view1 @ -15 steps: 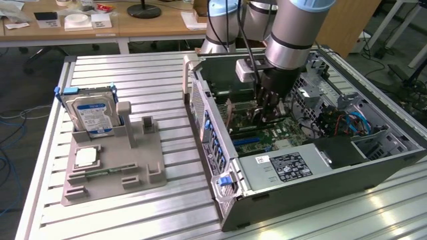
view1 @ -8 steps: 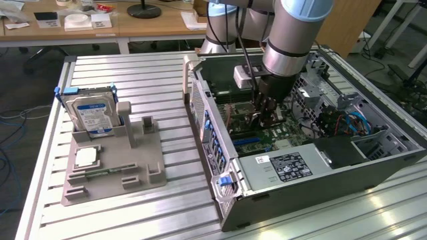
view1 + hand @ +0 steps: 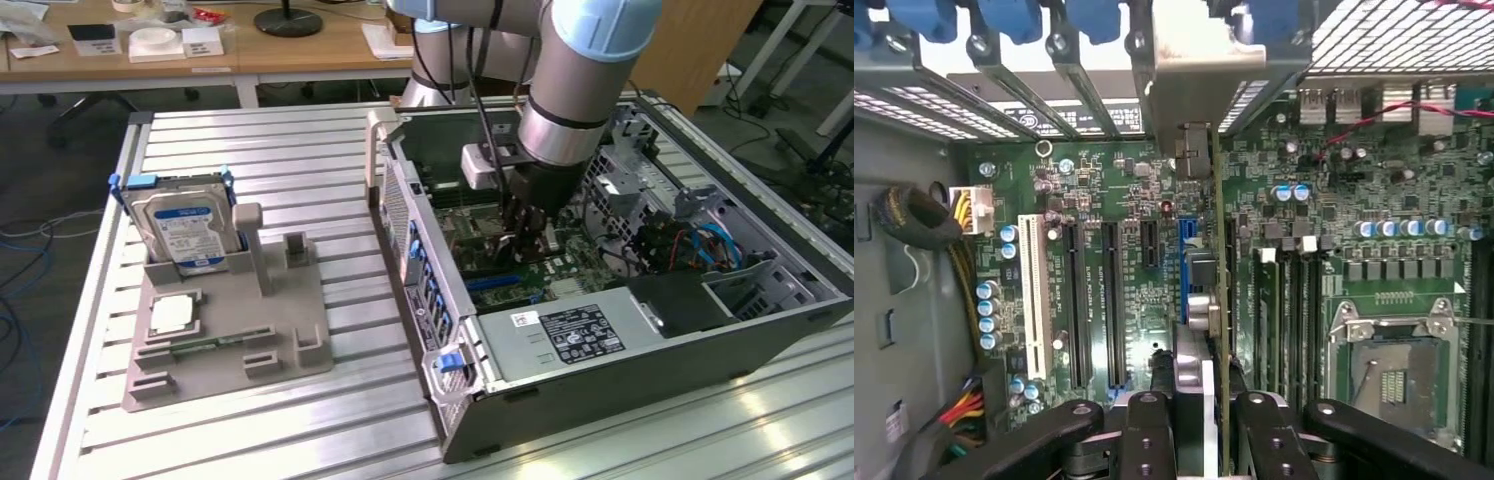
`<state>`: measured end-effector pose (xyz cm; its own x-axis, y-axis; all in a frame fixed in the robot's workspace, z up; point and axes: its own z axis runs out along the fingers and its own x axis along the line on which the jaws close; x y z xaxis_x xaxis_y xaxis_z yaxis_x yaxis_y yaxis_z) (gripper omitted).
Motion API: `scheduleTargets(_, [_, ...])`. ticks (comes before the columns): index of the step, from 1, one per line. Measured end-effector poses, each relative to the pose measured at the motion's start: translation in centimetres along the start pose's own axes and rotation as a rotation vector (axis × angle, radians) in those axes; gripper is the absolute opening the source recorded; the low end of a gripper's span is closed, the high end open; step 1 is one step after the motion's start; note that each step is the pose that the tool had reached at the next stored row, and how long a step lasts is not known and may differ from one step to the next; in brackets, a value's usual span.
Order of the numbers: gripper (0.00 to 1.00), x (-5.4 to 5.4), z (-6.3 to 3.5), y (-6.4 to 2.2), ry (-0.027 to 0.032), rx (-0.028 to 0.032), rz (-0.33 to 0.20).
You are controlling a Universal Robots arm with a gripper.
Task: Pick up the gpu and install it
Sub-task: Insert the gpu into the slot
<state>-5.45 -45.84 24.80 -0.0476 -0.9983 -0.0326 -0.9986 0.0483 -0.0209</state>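
tool (image 3: 1204, 405) clamped on gpu (image 3: 1206, 290) | wrist view: gpu edge-on over motherboard (image 3: 1104, 200) | exterior view: tool inside case (image 3: 721, 340)

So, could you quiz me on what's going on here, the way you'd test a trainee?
1. Fill in: the boxy silver hard drive with the blue-white label stands ___ in the grey plastic holder.
2. The gripper holds: A the hard drive; B the thin dark green circuit card with a silvery metal edge, the gpu; C nothing.
3. True or false: the gpu is inside the open grey computer case.
Key: 1 upright; 2 B; 3 true.
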Motion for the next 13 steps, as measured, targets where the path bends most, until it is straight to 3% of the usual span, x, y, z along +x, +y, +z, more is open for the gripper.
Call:
scheduleTargets(11, [0.28,0.28,0.58,0.33,-0.0005,-0.0006,0.0])
scheduleTargets(13, [0.28,0.28,0.61,0.32,-0.0003,-0.0049,0.0])
